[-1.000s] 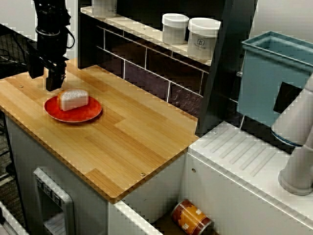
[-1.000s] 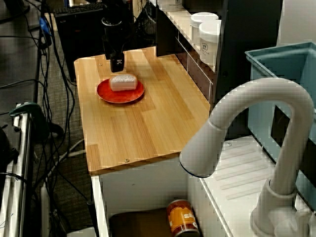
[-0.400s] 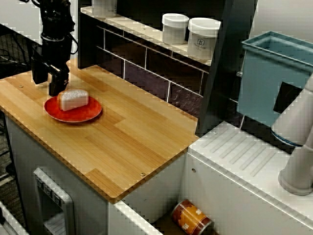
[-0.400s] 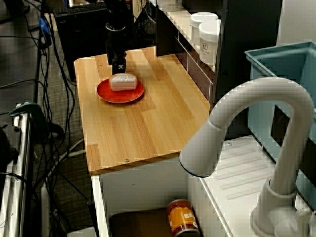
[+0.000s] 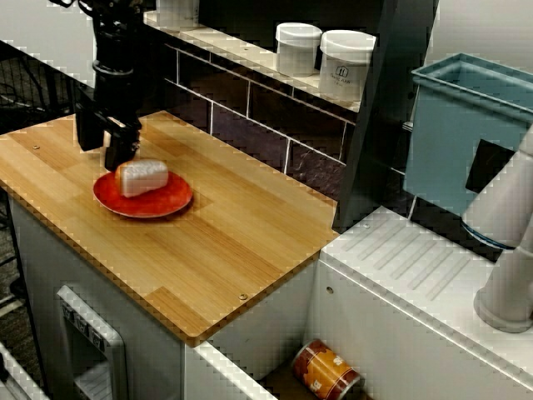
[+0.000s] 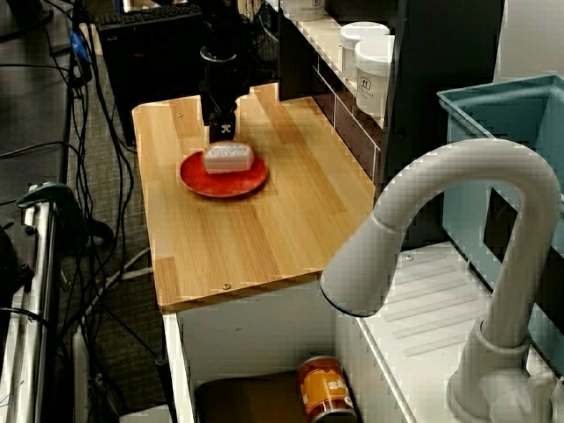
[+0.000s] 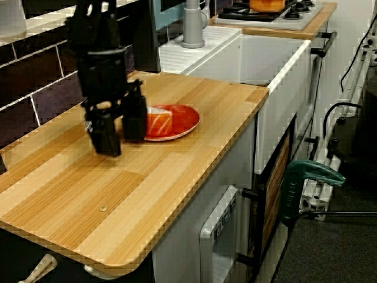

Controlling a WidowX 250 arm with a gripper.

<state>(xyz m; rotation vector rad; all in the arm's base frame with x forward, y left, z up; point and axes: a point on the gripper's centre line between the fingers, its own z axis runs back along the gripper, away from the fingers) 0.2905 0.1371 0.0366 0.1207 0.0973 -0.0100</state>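
Revealing gripper (image 7: pixel 122 143) spread beside plate (image 7: pixel 188 121): all views but the one over the faucet.

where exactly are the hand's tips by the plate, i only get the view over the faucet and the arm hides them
observer: in the low view from the counter's end the hand is open, its two fingers apart with the wooden counter showing between them.
operator: is it touching the plate
observer: the finger nearer the red plate covers the plate's near rim in that low view; whether they touch, i cannot tell.
operator: the block on it looks all white to me
observer: from that low view the block shows an orange side.
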